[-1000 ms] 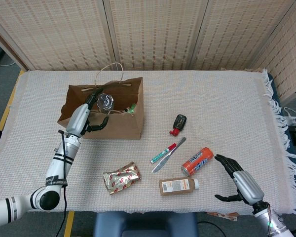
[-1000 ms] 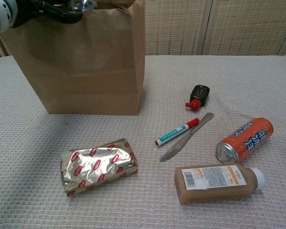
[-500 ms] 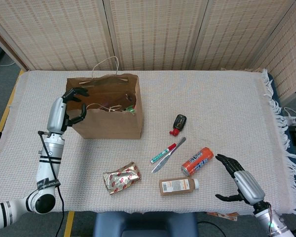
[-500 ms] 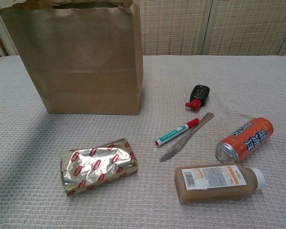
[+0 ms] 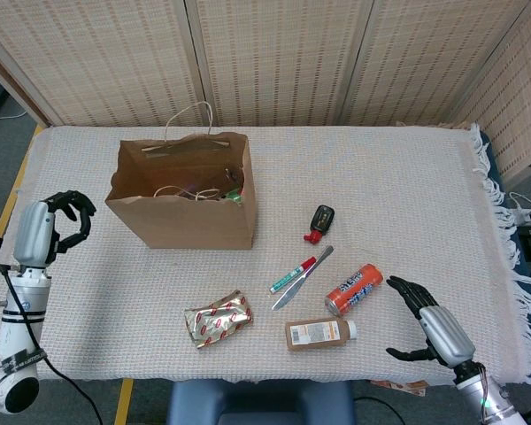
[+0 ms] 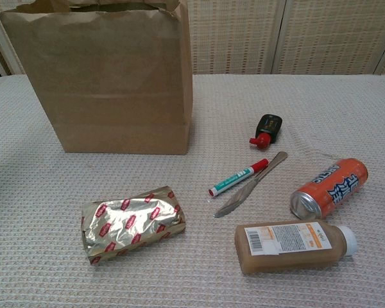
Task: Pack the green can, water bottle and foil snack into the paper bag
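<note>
Both views are evenly and brightly lit by soft, diffuse light, with no harsh glare. The paper bag (image 6: 106, 77) casts a faint, soft-edged shadow onto the woven cloth (image 6: 346, 122) just in front of and to the left of its base. The foil snack (image 6: 131, 224), in front of the bag, shows bright highlights on its crinkled wrapper. Focus is sharp across both views. In the head view, the table edges beside the bag (image 5: 184, 199) slant outward, a mild wide-angle effect.

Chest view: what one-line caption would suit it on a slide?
Paper bag standing upright; foil snack lying unpacked in front.
</note>
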`<action>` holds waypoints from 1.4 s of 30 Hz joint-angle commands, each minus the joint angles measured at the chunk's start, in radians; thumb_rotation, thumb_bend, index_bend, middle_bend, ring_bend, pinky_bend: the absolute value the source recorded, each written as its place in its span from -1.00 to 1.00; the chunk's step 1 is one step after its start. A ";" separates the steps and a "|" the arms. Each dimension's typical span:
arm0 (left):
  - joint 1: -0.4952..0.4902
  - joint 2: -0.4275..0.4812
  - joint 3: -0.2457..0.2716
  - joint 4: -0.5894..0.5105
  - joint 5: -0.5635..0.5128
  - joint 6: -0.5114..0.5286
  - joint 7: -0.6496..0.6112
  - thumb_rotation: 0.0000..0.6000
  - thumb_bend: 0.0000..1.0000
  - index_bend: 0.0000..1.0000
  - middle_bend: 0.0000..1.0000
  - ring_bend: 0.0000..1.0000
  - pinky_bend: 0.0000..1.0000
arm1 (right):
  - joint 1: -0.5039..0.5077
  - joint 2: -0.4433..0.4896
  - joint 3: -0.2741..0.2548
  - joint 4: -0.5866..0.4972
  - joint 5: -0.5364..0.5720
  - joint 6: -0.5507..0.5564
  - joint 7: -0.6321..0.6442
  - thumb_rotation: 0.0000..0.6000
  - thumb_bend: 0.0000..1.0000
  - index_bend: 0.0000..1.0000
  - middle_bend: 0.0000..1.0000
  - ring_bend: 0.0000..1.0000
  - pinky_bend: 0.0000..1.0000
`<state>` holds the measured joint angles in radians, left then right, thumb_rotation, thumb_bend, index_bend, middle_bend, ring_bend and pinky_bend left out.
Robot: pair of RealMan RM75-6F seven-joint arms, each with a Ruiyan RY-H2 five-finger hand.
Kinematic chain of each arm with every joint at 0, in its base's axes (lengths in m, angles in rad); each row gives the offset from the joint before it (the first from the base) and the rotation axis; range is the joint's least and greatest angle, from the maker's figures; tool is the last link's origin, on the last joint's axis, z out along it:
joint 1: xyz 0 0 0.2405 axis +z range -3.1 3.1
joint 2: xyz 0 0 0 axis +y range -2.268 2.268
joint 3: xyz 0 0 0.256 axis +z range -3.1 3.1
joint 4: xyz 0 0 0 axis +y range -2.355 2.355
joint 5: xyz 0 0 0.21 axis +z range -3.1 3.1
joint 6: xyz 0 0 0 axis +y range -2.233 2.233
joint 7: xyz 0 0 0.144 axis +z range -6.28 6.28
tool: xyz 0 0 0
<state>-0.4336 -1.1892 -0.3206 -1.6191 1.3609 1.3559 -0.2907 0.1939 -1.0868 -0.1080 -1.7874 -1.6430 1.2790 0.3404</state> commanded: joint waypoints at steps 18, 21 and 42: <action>-0.013 -0.030 0.494 0.484 0.874 0.140 0.340 1.00 -0.28 -1.00 -1.00 -1.00 -0.95 | -0.003 0.003 0.000 -0.006 0.001 0.000 -0.005 1.00 -1.00 -1.00 -1.00 -1.00 -1.00; -0.050 -0.058 0.497 0.479 0.889 0.108 0.345 1.00 -0.28 -1.00 -1.00 -1.00 -0.95 | -0.002 0.004 -0.001 -0.005 0.000 -0.001 -0.003 1.00 -1.00 -1.00 -1.00 -1.00 -1.00; -0.248 -0.245 0.464 0.418 0.749 -0.260 0.420 1.00 -0.28 -1.00 -1.00 -1.00 -0.95 | 0.005 0.024 -0.005 -0.021 0.004 -0.018 0.029 1.00 -1.00 -1.00 -1.00 -1.00 -1.00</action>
<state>-0.6777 -1.4267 0.1453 -1.2027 2.1172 1.1019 0.1238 0.1990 -1.0632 -0.1132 -1.8085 -1.6394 1.2612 0.3691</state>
